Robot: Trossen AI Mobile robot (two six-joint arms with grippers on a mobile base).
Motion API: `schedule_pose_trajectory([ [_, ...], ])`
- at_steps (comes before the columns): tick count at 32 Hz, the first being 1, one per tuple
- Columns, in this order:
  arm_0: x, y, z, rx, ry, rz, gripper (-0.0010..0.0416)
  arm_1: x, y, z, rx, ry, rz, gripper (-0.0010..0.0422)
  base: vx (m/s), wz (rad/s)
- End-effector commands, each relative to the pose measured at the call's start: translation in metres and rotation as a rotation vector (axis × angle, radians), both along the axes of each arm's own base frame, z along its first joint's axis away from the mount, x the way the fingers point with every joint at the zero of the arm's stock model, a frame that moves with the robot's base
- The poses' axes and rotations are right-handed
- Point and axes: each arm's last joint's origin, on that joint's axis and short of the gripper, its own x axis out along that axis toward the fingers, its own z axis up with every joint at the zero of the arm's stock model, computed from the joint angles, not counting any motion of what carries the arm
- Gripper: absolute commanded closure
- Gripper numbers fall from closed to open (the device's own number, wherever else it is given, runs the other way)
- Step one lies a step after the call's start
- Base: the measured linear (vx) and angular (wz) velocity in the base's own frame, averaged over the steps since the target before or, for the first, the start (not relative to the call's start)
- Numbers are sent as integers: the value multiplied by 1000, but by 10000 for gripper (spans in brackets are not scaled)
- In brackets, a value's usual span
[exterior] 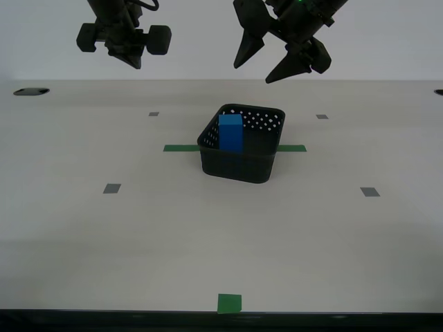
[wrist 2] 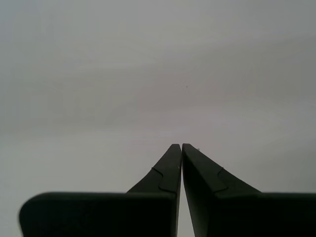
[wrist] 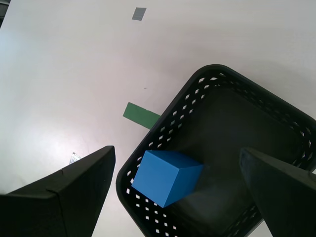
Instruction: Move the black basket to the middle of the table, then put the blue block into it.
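The black basket (exterior: 235, 166) stands at the middle of the table (exterior: 138, 235), over the green tape strip (exterior: 181, 147). The blue block (exterior: 230, 133) stands upright inside it, against the wall on the exterior view's left. My first gripper (exterior: 252, 74) hangs open and empty high above the basket. Its wrist view looks down between the spread fingers (wrist: 74, 192) at the basket (wrist: 217, 71) and the block (wrist: 165, 177). My second gripper (exterior: 133, 61) is raised at the exterior view's upper left. It is shut and empty (wrist 2: 181, 144), facing a blank grey surface.
Grey tape squares (exterior: 111, 188) (exterior: 369, 191) lie to either side of the basket, with smaller ones farther back (exterior: 154, 114) (exterior: 322, 116). A green square (exterior: 229, 303) marks the front edge. A dark hole (exterior: 31, 90) sits at the far corner on the exterior view's left.
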Motion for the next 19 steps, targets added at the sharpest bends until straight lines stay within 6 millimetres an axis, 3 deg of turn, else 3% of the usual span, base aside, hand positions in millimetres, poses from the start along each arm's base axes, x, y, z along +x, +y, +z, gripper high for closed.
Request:
schedule_pose_trajectory([
  [1,0,0,0,2,-3,1,55,0,0,0,2,-2,0,412,0,0],
  [19,0,0,0,2,-3,1,55,0,0,0,2,-1,0,412,0,0],
])
